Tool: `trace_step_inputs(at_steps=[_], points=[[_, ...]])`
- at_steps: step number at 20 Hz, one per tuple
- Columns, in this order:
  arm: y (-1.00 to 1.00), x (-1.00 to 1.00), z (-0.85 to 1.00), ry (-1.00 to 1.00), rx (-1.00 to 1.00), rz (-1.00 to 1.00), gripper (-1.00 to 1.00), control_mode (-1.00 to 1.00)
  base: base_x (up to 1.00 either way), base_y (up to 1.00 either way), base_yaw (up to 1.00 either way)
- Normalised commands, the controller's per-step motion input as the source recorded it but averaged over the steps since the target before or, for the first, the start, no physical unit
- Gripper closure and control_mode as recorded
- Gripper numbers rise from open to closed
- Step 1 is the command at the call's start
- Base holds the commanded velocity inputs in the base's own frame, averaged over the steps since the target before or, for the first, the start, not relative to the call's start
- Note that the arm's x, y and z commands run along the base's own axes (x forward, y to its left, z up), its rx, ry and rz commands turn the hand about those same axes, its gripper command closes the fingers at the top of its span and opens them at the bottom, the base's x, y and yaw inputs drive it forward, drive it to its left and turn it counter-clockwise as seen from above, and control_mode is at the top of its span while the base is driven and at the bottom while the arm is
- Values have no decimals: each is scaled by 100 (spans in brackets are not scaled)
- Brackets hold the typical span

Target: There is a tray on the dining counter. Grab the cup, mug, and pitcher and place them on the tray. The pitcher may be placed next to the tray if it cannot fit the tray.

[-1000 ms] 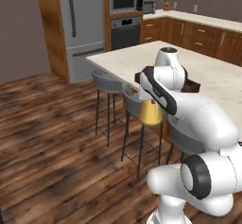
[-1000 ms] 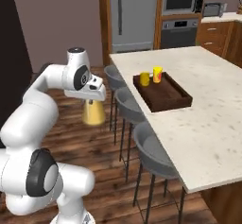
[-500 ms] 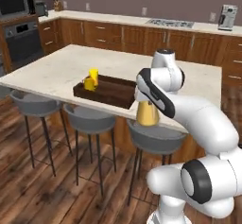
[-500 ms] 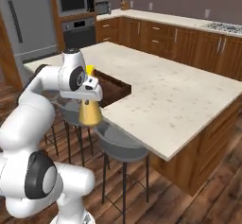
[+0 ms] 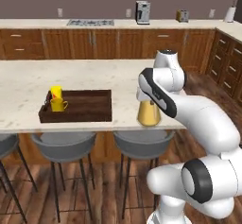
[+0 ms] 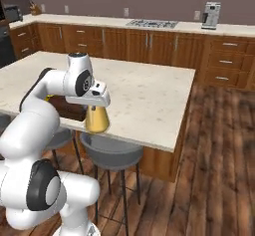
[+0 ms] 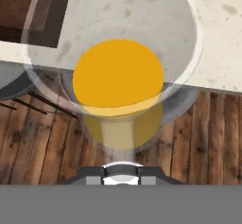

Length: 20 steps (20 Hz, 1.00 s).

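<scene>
Claw (image 6: 98, 105) clamped on the pitcher (image 5: 149, 113), I'm hanging it off the worktop (image 5: 28, 79) edge, risking a drop short of the tray (image 5: 78, 106).

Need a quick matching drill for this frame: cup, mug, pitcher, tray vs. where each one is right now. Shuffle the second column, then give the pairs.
Things:
1. cup
2. mug
3. pitcher
4. tray

Places:
A. hanging from the gripper at the near edge of the dining counter, to the tray's right
B. lying flat on the dining counter, most of its floor bare
C. standing in the tray's left end, behind the shorter yellow vessel
D. standing in the tray's left end, nearest the stools, handle to the right

Pairs: 1-C, 2-D, 3-A, 4-B
</scene>
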Motion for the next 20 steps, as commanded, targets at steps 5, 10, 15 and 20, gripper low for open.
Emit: trace_step_inputs(at_steps=[5,10,15,20], points=[[0,0,0,0,0,0,100,100,-2,81,-58],[0,0,0,0,0,0,100,100,0,98,-29],[0,0,0,0,0,0,100,100,10,46,23],[0,0,0,0,0,0,100,100,42,1,43]])
